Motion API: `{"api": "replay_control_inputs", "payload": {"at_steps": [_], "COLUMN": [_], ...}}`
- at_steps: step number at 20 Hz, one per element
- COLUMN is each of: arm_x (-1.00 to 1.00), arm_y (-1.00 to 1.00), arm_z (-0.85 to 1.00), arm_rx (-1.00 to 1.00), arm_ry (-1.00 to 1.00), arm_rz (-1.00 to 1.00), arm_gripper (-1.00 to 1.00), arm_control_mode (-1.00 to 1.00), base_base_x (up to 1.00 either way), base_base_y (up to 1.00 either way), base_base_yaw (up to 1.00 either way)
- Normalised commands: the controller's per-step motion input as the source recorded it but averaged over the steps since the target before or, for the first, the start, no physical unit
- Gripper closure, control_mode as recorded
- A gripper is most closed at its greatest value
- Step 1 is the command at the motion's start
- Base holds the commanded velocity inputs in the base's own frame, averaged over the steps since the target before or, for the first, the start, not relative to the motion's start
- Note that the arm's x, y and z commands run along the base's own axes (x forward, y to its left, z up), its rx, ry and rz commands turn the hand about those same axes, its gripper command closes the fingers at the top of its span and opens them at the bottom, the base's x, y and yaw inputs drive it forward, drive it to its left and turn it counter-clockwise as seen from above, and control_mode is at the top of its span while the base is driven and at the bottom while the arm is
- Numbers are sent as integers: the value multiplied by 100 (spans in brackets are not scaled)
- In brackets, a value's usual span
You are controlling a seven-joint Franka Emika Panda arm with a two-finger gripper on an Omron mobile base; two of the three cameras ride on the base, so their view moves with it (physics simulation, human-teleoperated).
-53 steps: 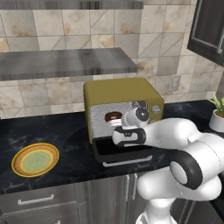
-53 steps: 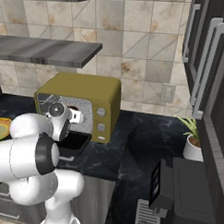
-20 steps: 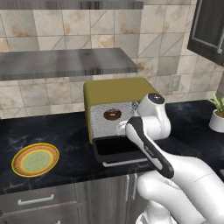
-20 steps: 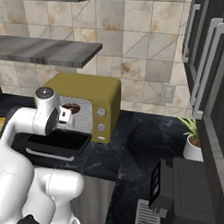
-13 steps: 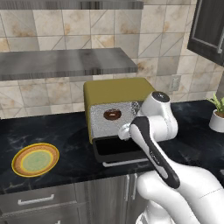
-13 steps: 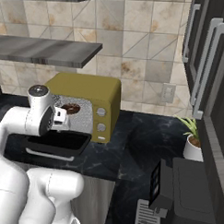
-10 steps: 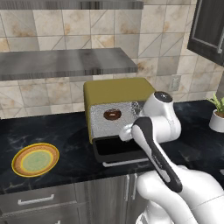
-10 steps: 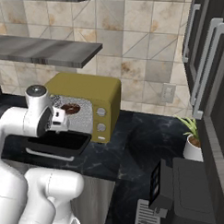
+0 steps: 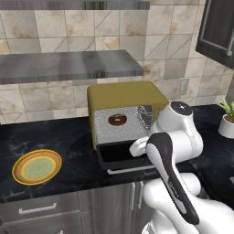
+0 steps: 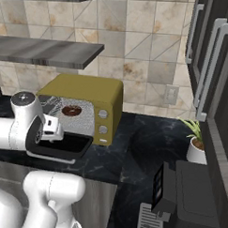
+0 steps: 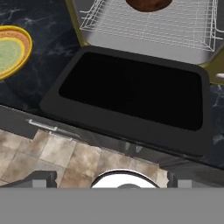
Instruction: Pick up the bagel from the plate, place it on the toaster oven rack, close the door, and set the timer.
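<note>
From the left base view, the olive-yellow toaster oven (image 9: 125, 112) sits on the dark table (image 9: 55, 141) against the tiled wall. The bagel (image 9: 118, 119) lies on the toaster oven rack (image 9: 121, 125) inside the cavity. The door (image 9: 121, 155) hangs open, folded down flat toward the near side. The plate (image 9: 36, 166) sits well to the left, bare. The white arm bends low in front of the door's right part.

From the right base view, the bagel (image 10: 72, 110) rests on the rack (image 10: 76, 115), the door (image 10: 63, 146) lies open below it, and two round knobs (image 10: 102, 121) line the oven's right face.

From the hand view, the camera looks down over the open door (image 11: 135, 94), with the rack (image 11: 153, 24) and the bagel's edge (image 11: 148, 4) at the far side and the plate (image 11: 11, 50) to the left. The hand (image 11: 111, 180) hangs released, fingers spread wide, grasping nothing and touching nothing.

The likely risk: the hand sits near and outside the door's front edge. If it rises without catching under that edge or the handle, it could slip off, and the door would drop back open or jolt the bagel.
</note>
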Motion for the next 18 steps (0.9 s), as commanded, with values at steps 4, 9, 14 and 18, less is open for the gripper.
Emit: {"api": "replay_control_inputs", "payload": {"at_steps": [4, 9, 14, 18], "arm_x": [-4, 0, -6, -14], "arm_y": [-13, 0, 22, 37], "arm_z": [0, 0, 0, 0], "arm_rx": [0, 0, -4, -12], "arm_ry": [-1, -3, -7, -8], "arm_rz": [0, 0, 0, 0], "arm_gripper": [-100, -100, -100, -100], "arm_control_mode": [-100, -100, -100, -100], "base_base_x": [0, 0, 0, 0], "base_base_y": [0, 0, 0, 0], "base_base_yaw": [0, 0, 0, 0]}}
